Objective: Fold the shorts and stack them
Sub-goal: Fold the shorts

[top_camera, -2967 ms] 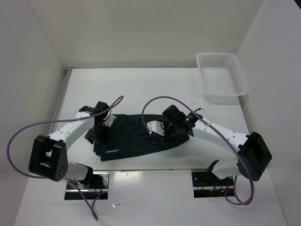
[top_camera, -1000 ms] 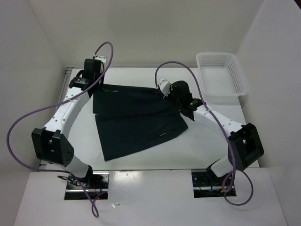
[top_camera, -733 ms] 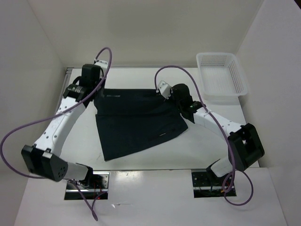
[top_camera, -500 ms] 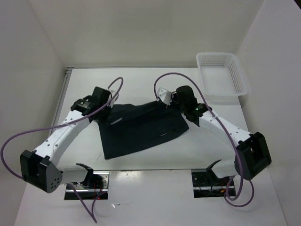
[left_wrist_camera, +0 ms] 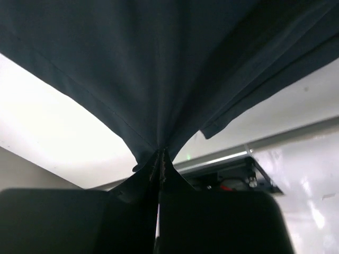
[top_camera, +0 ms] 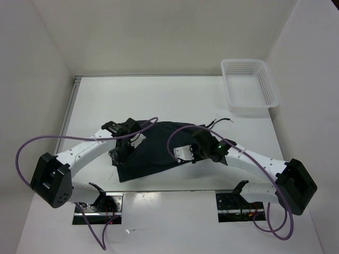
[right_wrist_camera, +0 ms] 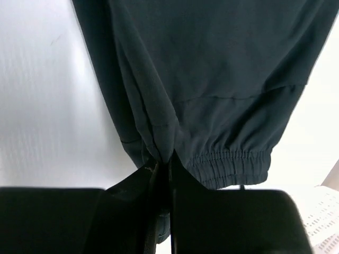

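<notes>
Top external view: the shorts (top_camera: 156,145) lie as a dark, rumpled mass on the white table (top_camera: 159,100), a little toward 6 o'clock from its middle, with their near edge close to the table's front rim. The left gripper (top_camera: 119,153) sits at the garment's 8 o'clock edge and the right gripper (top_camera: 184,154) at its 4 o'clock edge, both arms bent inward from their bases so the two wrists face each other across the cloth. A white lattice basket (top_camera: 246,82) stands in the table's 2 o'clock corner, well apart from the fabric and from both arms. Purple cables (top_camera: 32,143) loop over each arm. In the left wrist view, the left gripper (left_wrist_camera: 160,156) has its jaws pressed together with a pinch of dark fabric caught between them; the cloth fans out from that pinch toward 12 o'clock, one stitched hem running off toward 10 o'clock, with bright table showing at 9 o'clock and the table's edge at 4 o'clock. In the right wrist view, the right gripper (right_wrist_camera: 169,159) is likewise clamped narrowly on a fold of the shorts, and a gathered elastic band (right_wrist_camera: 230,165) bunches just at 3 o'clock of the fingers (right_wrist_camera: 139,185), while the rest of the cloth spreads toward 12 o'clock over the pale table.
</notes>
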Controlling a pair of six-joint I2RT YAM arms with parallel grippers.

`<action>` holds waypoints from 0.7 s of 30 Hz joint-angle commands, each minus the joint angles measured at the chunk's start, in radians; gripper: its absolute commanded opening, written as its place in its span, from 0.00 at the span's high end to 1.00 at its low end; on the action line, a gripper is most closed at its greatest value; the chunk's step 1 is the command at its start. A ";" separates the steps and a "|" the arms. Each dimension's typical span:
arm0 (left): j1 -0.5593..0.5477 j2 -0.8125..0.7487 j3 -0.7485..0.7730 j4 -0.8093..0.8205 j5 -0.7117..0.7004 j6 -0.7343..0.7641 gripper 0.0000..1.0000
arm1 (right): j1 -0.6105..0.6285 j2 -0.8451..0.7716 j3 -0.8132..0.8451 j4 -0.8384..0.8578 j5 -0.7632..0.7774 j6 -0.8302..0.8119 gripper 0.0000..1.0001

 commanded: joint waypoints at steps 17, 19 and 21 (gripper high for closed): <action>-0.134 -0.016 0.105 -0.260 0.197 0.003 0.77 | -0.053 -0.078 0.219 0.054 -0.027 0.321 0.33; -0.135 0.006 0.105 -0.260 0.197 0.003 0.67 | -0.075 -0.034 0.257 0.065 -0.027 0.416 0.33; -0.135 0.006 0.132 -0.260 0.173 0.003 0.64 | -0.115 0.052 0.332 0.056 -0.095 0.475 0.33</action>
